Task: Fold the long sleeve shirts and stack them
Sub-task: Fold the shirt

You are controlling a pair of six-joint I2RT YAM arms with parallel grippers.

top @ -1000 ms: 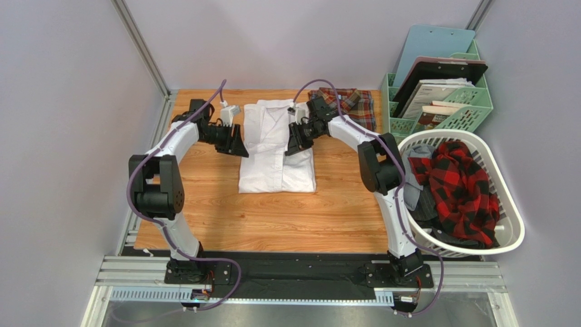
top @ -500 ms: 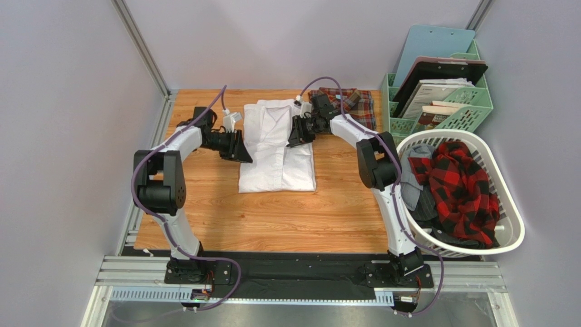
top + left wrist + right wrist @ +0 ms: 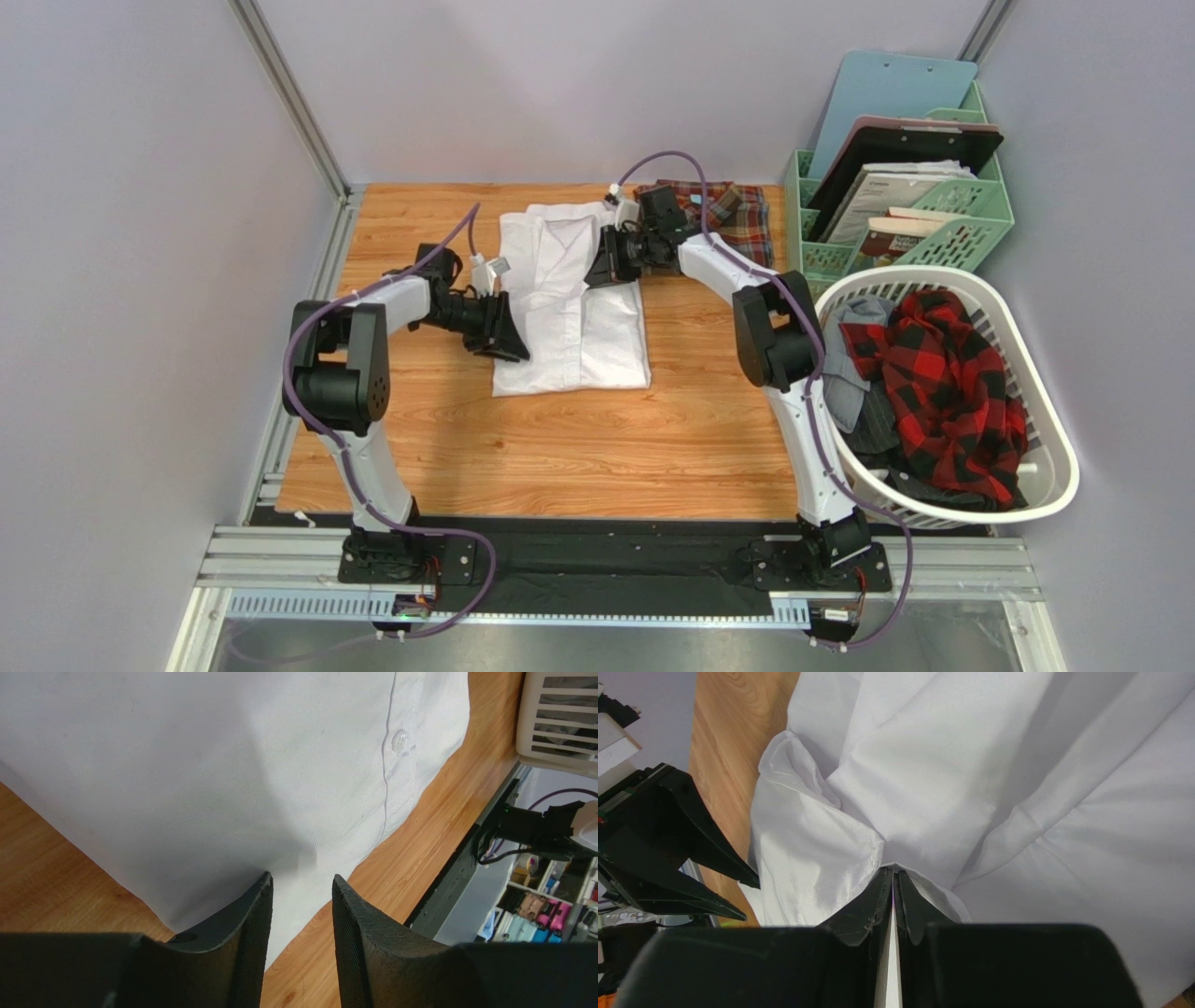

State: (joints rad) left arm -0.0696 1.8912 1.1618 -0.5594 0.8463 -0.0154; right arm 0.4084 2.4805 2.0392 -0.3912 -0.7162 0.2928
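The white shirt (image 3: 575, 301) lies partly folded at the table's far middle, collar to the far side. The plaid shirt (image 3: 723, 213) lies folded at the back right. My left gripper (image 3: 508, 340) is open at the white shirt's near left corner; in the left wrist view (image 3: 300, 882) its fingers straddle the hem (image 3: 210, 812) just above the cloth. My right gripper (image 3: 606, 266) is shut on a fold of the white shirt (image 3: 829, 840) near its upper right; in the right wrist view (image 3: 892, 873) the jaws pinch the white cloth.
A white laundry basket (image 3: 1045, 420) with a red and black plaid garment (image 3: 954, 378) stands at the right. A green file organiser (image 3: 982, 210) with folders stands at the back right. Grey walls close in the table's left and far sides.
My left gripper moved nearer and right, down to the shirt's near left corner. My right gripper moved farther away with the pinched cloth.
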